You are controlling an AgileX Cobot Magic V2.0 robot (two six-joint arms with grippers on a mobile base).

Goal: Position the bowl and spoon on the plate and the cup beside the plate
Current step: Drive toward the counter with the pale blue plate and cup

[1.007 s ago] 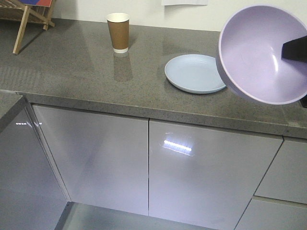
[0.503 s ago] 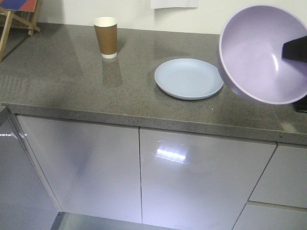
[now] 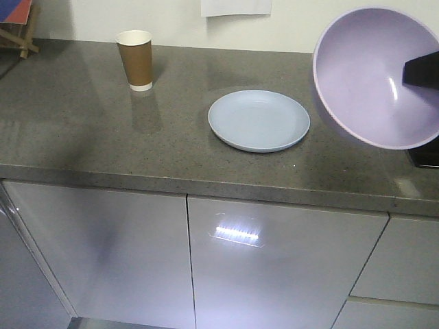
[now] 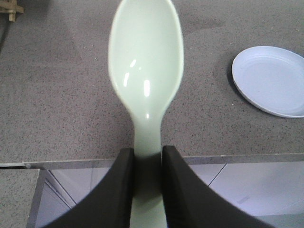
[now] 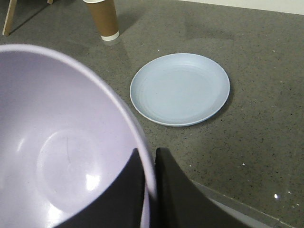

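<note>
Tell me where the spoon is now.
In the left wrist view, the spoon is pinched by its handle in the left gripper, above the counter with the plate to its right.

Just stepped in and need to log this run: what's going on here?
The robot's left gripper pinches the mint spoon by its handle; its right gripper clamps the rim of the purple bowl, held tilted in the air. The plate lies empty on the counter, and the cup stands apart from it, farther back.

Front view high, angled down over the counter [image 3: 82, 137], wrist views closer (both steep), all sharing the plate [image 3: 258, 120].
</note>
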